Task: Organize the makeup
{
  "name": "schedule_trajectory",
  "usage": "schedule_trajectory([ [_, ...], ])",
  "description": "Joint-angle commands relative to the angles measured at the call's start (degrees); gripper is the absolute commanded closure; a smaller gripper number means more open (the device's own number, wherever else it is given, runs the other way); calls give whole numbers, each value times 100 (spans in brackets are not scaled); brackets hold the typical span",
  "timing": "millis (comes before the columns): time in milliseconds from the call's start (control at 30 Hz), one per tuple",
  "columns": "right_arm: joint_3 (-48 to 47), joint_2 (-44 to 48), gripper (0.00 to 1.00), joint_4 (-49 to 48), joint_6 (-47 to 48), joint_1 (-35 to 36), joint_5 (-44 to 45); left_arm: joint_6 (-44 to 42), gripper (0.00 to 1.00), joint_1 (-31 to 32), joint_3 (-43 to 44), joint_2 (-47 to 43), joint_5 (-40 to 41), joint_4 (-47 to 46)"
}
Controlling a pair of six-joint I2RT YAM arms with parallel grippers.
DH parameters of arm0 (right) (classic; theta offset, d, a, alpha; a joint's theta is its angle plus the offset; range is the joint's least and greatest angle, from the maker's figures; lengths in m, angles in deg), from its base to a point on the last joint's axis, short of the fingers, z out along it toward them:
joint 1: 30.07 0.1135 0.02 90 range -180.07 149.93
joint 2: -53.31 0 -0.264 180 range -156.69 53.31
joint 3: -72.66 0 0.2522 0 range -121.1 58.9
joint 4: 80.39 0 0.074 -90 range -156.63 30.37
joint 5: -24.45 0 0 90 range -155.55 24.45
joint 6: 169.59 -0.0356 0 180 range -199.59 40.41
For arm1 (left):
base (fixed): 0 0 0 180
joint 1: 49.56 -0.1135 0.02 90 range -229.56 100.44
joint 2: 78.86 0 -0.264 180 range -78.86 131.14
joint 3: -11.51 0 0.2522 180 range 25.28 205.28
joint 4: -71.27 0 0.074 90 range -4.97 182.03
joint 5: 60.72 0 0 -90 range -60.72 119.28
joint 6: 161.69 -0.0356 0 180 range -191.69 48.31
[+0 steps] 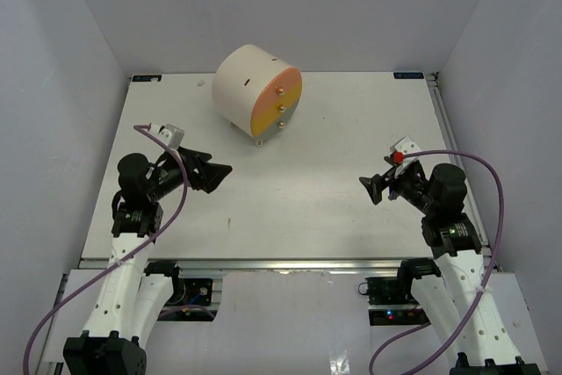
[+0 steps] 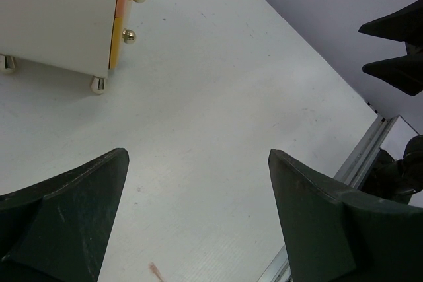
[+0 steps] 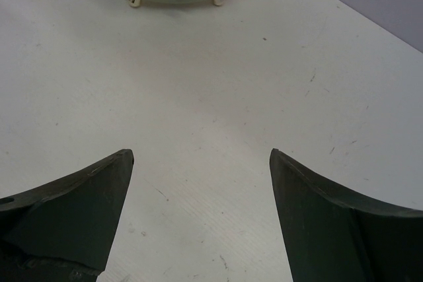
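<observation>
White tabletop [image 1: 307, 208] runs from wall to wall, with an arm at each near corner and one container at the back.

On the left, the left gripper [image 1: 221, 177] hangs above the table, pointing toward the middle. Its two dark fingers are spread wide with only bare surface between them, as its own wrist view shows [image 2: 198, 156]. It holds nothing. A purple cable [image 1: 176, 208] loops from its wrist down to the base.

Further right, at the back of the table and a little left of centre, stands the cream drawer unit [image 1: 255, 85]. It is a cylinder lying on its side on small gold feet [image 2: 98, 85]. Its round front [image 1: 279, 104] is orange above, yellow in the middle and grey-green at the bottom, and it faces the near right. Three gold knobs [image 1: 281, 108] run down that front in a line. The front panels look flush with the body, so the inside is hidden and what the drawers hold cannot be told. The makeup shows in none of the three views, either on the table or in a gripper.

On the right, the right gripper [image 1: 369, 189] is also raised above the table, pointing left toward the middle and well apart from the drawer unit. Its fingers stand wide apart over bare table [image 3: 201, 153] and hold nothing. In that wrist view, the bottom knob and two feet of the unit sit at the top edge. A second purple cable [image 1: 500, 217] arcs around the right arm.
</observation>
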Motion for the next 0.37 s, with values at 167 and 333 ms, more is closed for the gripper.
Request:
schedule_trajectory([
  [167, 150, 95, 10, -428, -162, -37, 213, -114, 2, 11, 98, -24, -15, 40],
  [333, 190, 125, 10, -495, -224, -67, 333, -114, 2, 11, 98, -10, -44, 40],
])
